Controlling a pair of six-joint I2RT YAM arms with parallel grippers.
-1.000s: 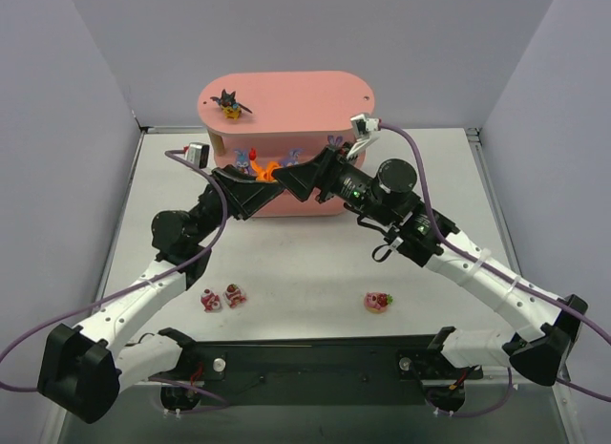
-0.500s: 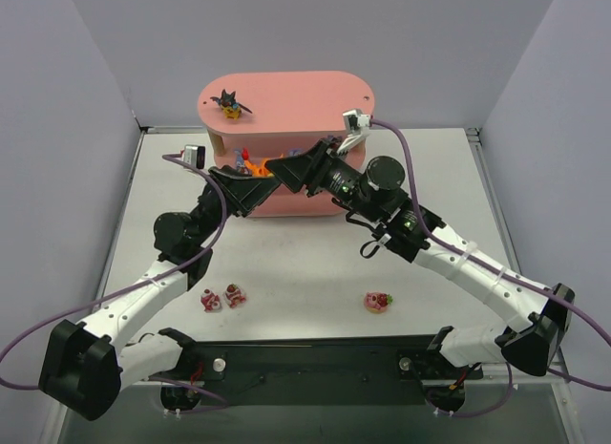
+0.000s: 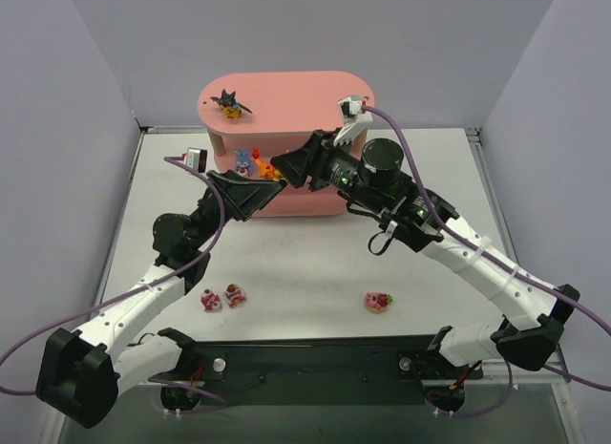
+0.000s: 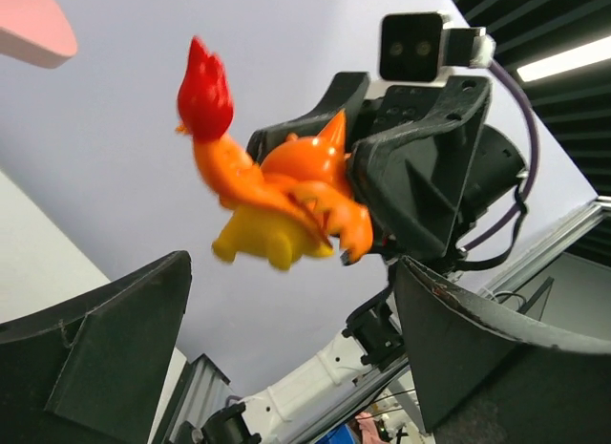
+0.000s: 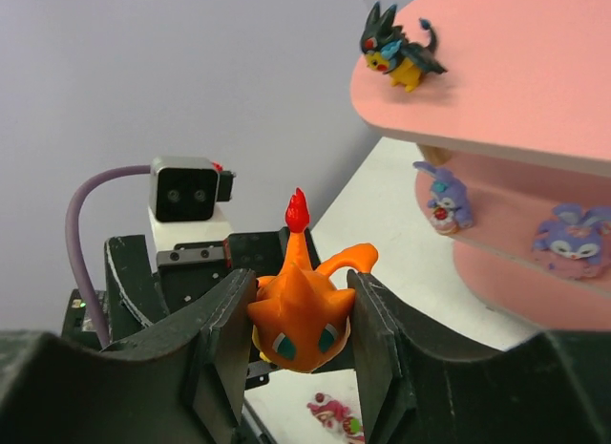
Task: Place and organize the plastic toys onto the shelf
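The worktop (image 3: 305,258) fills the middle of the top view, with the pink shelf (image 3: 286,91) at upper centre. In front of the shelf, the right gripper (image 5: 298,291) has its fingers narrowed onto the orange toy (image 5: 304,329). The left gripper (image 4: 291,267) stands fingers wide, clear of the toy. Red-and-white toys (image 3: 211,299) lie at lower left. The placing step looks to be in hand, and the next move calls for carrying the toy to a free shelf spot.

The flat white table (image 3: 315,258) holds a tall pink shelf (image 3: 305,91) and three little red-and-white toys (image 3: 234,294); a black bat toy (image 3: 229,104) sits on top.
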